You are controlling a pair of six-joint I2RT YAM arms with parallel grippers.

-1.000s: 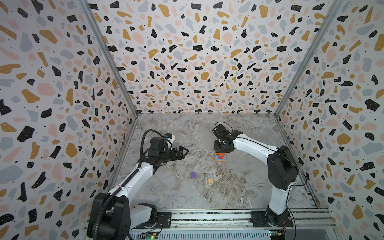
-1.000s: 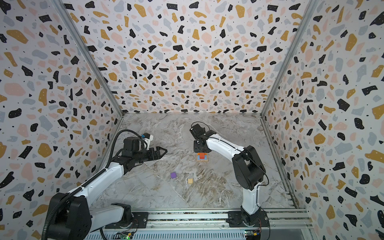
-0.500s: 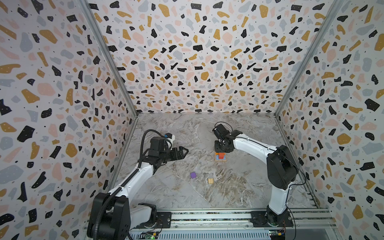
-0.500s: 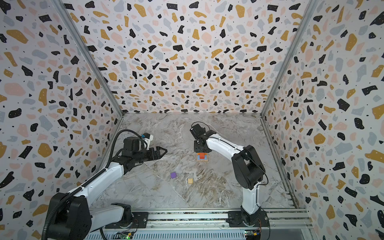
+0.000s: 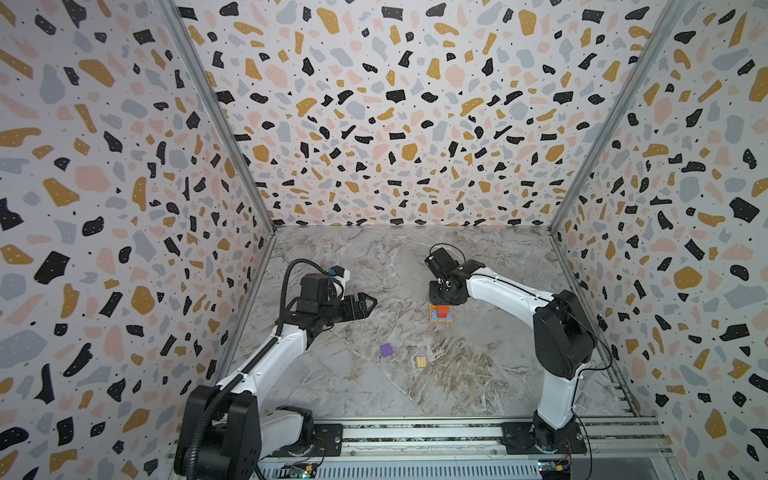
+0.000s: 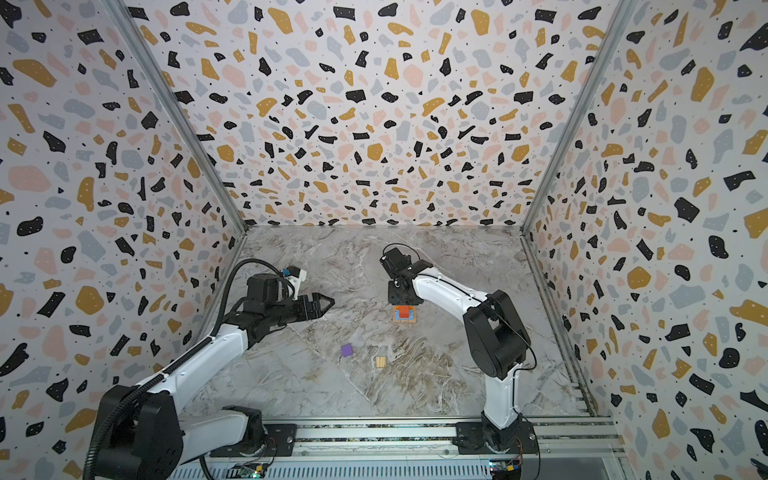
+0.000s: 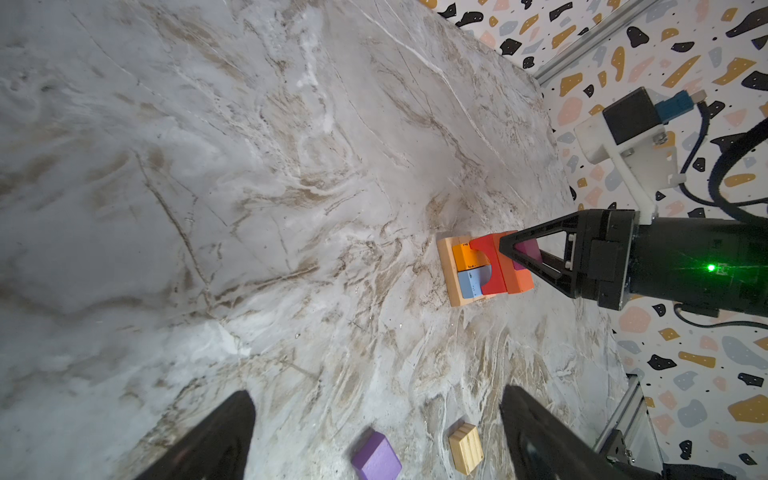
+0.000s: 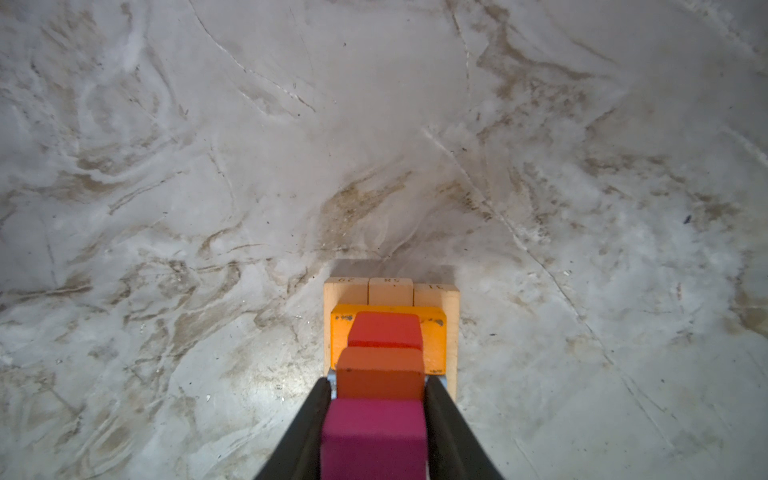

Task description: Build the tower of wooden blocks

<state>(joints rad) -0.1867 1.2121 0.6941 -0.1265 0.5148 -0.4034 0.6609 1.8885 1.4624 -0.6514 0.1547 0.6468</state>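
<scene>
Right gripper (image 8: 378,386) is down on the tower (image 5: 441,313), jaws drawn in narrow, both fingers (image 8: 307,424) flat against the sides of the magenta cube (image 8: 374,436), so I have it pinched. The cube looks set on the red and orange blocks directly under my fingertips, and below those come the orange and blue layer and the tan planks on the table (image 5: 498,374). Left gripper (image 5: 368,305) hangs above the table, jaws spread wide with nothing between them, pointing at the tower but well apart from it. A loose purple cube (image 7: 377,457) and a tan block (image 7: 466,446) lie near each other on the table, below my left fingertips, apart from the tower.
</scene>
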